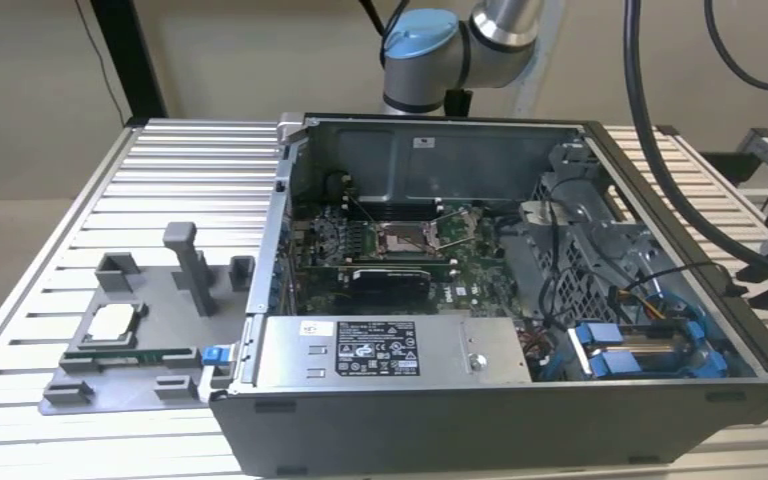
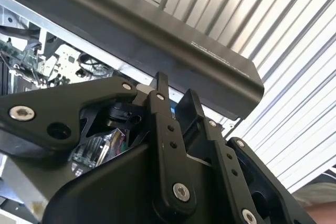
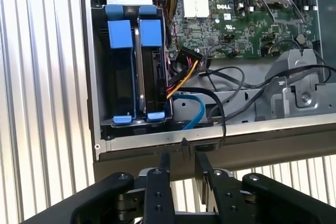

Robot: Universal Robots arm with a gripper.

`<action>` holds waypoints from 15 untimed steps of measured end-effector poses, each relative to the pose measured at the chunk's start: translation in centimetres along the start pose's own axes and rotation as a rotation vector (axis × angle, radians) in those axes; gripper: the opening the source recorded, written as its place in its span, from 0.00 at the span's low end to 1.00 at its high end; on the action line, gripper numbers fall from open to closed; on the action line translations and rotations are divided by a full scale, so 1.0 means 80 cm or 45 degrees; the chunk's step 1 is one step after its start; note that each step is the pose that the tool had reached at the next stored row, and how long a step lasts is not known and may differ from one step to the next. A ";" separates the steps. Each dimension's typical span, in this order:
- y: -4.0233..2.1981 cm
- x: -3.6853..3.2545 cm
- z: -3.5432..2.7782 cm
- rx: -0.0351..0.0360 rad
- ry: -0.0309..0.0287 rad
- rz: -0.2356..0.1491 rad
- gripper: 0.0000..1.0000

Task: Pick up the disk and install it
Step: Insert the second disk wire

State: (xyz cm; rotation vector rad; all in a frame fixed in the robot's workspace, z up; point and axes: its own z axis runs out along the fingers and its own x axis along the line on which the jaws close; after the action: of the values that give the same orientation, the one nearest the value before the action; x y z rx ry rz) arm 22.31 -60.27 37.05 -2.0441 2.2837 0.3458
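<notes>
— Blue plastic shows where the disk (image 3: 152, 72) is. It stands on its edge in the drive bay (image 3: 96, 66) of the open computer case (image 1: 398, 432), clipped in its blue carrier, just beside a second blue carrier (image 3: 122, 66). In the exterior view the bay is at the near right corner of the case.

— And the gripper?

— The gripper (image 3: 182, 162) is outside the case, over the dark case wall next to the bay. Its two black fingers (image 3: 164, 163) stand close together with only a narrow gap, and I see nothing between them. In the second wrist view the gripper (image 2: 173, 98) looks the same, nearly closed and with nothing in it, near the black edge of the case.

— What lies around the disk?

— Beside the bay there are cables: a light blue cable (image 3: 194, 111), black ones, and orange and yellow wires (image 3: 184, 77). Farther in is the green motherboard (image 3: 241, 19). In the exterior view a grey power supply (image 1: 377, 350) with a white sticker sits at the near side of the case. Left of the case, on the ribbed metal table (image 1: 157, 170), stands a grey fixture (image 1: 131, 340) that holds a small square chip (image 1: 113, 324).
</notes>
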 end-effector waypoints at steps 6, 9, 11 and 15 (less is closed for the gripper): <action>0.0000 0.0003 0.0013 -0.0180 -0.0193 0.001 1.00; 0.0000 0.0004 0.0022 -0.0249 -0.0190 0.002 1.00; -0.0001 0.0006 0.0028 -0.0270 -0.0187 0.003 1.00; -0.0002 0.0006 0.0030 -0.0280 -0.0188 0.003 0.00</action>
State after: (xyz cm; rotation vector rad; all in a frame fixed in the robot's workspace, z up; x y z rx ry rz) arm 22.29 -60.27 36.81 -2.0420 2.2843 0.3865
